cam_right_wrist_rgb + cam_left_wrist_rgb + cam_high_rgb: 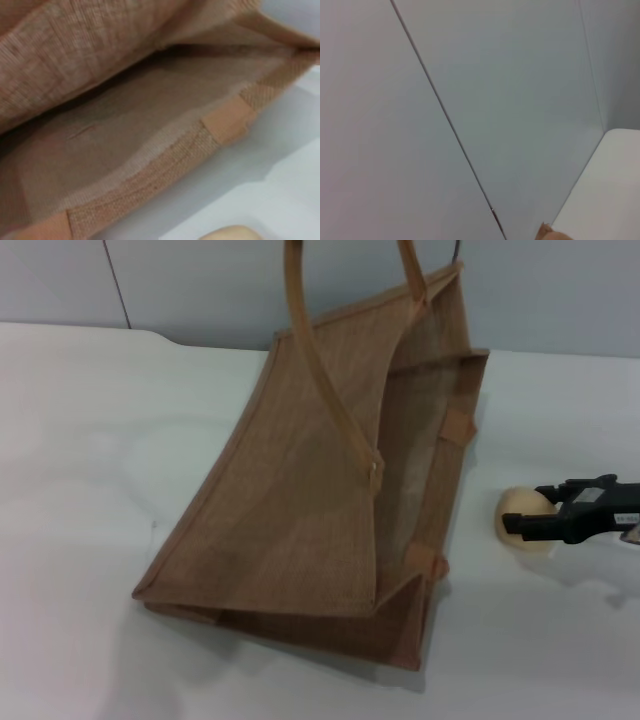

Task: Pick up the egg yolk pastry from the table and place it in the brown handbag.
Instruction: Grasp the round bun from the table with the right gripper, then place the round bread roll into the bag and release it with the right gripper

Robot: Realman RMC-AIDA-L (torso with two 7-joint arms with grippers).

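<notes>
The egg yolk pastry (pixel 520 512), a pale cream ball, sits low at the table's (pixel 80 460) right side, just right of the brown handbag (pixel 300 500). My right gripper (pixel 535 512) reaches in from the right, with its black fingers (pixel 535 530) open around the pastry and starting to close. I cannot tell whether the pastry rests on the table or is raised a little. The right wrist view looks into the bag's open mouth (pixel 130 130), and the pastry's top (pixel 230 233) shows at that picture's edge. The left gripper is out of view.
The bag leans over with its mouth facing right, and its two long handles (pixel 320 360) arch up and back. A grey wall (pixel 200 280) stands behind the table. The left wrist view shows only the wall (pixel 470 100), a table corner (pixel 615 170) and a bit of something tan at the bottom edge.
</notes>
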